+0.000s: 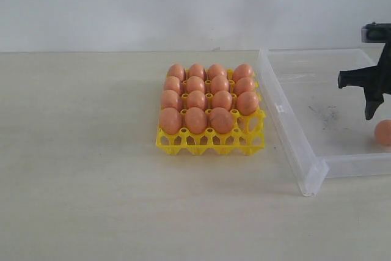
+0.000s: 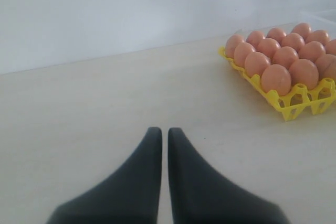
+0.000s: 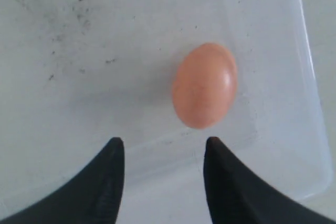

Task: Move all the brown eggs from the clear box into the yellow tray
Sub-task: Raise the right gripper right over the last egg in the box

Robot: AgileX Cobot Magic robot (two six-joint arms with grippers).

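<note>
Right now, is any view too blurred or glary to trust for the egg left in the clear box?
Right wrist view: egg sharp, one small highlight, faint shadow; right gripper edges soft. Exterior view: even light, egg cut by frame edge. Left wrist view: left gripper blurred, yellow tray readable.

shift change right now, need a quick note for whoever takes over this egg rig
Left gripper: shut, empty, over the bare table, apart from the tray.
Right gripper: open, empty, above the shallow clear plastic box, tips just short of the last egg.
Bright yellow plastic egg tray: fifteen orange-brown oval eggs seated. The empty cup is the front corner nearest the box in the exterior view.
Last egg: lies alone on the box floor.
Done: fifteen moved.
Left: grasp the last egg and seat it in the empty cup.
</note>
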